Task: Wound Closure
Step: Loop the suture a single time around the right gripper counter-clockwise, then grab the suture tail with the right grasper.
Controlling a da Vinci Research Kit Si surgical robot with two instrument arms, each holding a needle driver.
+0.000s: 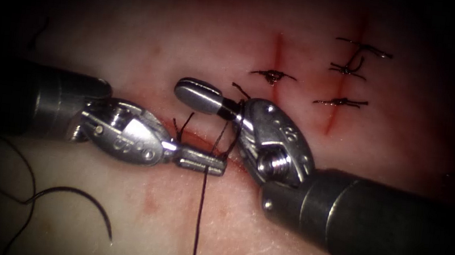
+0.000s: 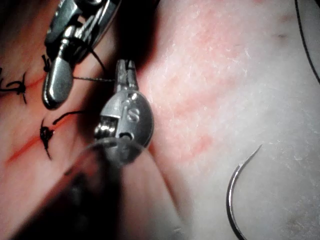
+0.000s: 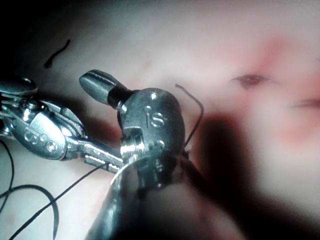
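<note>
My left tool (image 1: 217, 165) comes in from the left, with its jaws shut on the dark thread (image 1: 199, 216) over a short red cut (image 1: 195, 137). Thread loops rise around these jaws. In the left wrist view a taut strand runs from the left tool's tip (image 2: 124, 67) to the right tool (image 2: 50, 100). My right tool (image 1: 183, 89) reaches in from the lower right, its jaws shut and pointing left, with thread wound near their base and a short thread end (image 1: 240, 89) sticking up. The curved needle (image 1: 91, 197) lies free on the tissue (image 1: 152, 39), left of the cut, held by neither tool.
Several tied stitches (image 1: 272, 75) sit on two red cuts to the upper right, another (image 1: 340, 102) among them. Slack thread (image 1: 8, 145) curls on the tissue beside the needle (image 2: 231, 195). A loose cut piece of thread (image 3: 56, 54) lies apart on the tissue.
</note>
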